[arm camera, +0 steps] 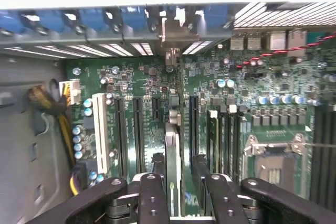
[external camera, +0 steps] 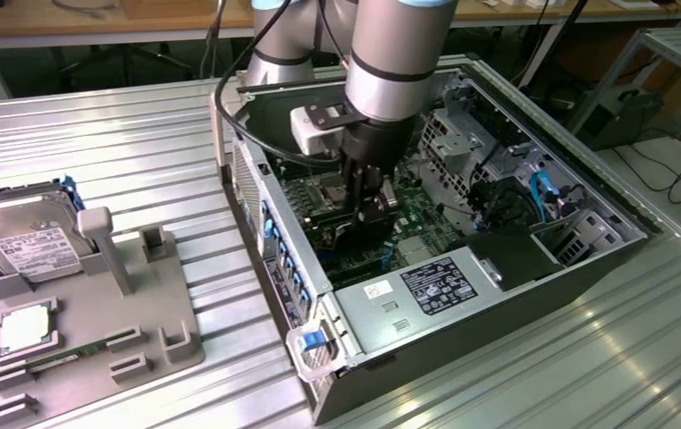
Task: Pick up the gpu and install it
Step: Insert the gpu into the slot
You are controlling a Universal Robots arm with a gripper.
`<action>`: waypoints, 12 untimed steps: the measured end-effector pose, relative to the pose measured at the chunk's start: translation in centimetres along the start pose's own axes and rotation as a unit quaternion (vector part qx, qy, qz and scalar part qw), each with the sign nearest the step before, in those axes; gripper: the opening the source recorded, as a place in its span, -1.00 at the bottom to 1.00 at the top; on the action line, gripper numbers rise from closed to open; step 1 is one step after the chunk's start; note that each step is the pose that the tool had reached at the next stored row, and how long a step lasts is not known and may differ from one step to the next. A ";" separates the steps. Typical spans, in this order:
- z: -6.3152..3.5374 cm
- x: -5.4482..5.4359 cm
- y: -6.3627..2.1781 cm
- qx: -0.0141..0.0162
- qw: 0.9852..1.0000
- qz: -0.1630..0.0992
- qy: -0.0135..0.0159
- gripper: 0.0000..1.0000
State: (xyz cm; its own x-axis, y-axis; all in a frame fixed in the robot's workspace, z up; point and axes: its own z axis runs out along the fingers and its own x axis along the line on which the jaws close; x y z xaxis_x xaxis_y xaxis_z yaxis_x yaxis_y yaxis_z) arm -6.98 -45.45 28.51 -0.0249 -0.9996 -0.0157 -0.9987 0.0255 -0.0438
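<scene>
The gripper (external camera: 371,207) was down inside the open computer case (external camera: 626,234), its fingers part open around the gpu (arm camera: 172,169), which stood on edge between them. In the wrist view the card showed as a thin upright strip running away from the two black fingers (arm camera: 153,199), with its far end reaching toward the silver bracket area at the rear wall of the case, where a row of blue slot clips (arm camera: 94,18) lined the edge. The card sat directly over the green motherboard (arm camera: 262,82), in line with the long black expansion slots (arm camera: 137,132) and just beside the white slot (arm camera: 100,132) group (whether its lower edge was already seated in a slot could not be told). The empty processor socket (arm camera: 273,163) lay close to the card on its other side. In the exterior view the arm came down from above into the middle of the case, and well apart from it, toward the exterior view's left, a grey fixture tray (external camera: 138,357) on the metal table (external camera: 555,375) carried a hard drive (external camera: 25,237) with a white label.
</scene>
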 end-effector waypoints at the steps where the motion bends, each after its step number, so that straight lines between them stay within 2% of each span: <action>1: -0.25 0.0 -0.01 0.001 1.000 0.000 0.001 -0.29; 5: -0.27 0.0 -0.02 0.001 1.000 0.000 0.001 -0.33; 7: -0.27 0.0 -0.02 0.001 1.000 0.000 0.001 -0.59; 8: -0.27 0.0 -0.02 0.001 1.000 0.000 0.001 -0.59; 10: -0.27 0.0 -0.02 0.001 1.000 0.000 0.001 -0.79; 12: -0.27 0.0 -0.02 0.002 1.000 0.000 0.001 -0.79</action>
State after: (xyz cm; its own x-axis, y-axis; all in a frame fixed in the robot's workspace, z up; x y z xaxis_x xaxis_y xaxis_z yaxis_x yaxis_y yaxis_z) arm -6.97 -45.43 28.78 -0.0248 -0.9996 -0.0137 -0.9986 0.0254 -0.0469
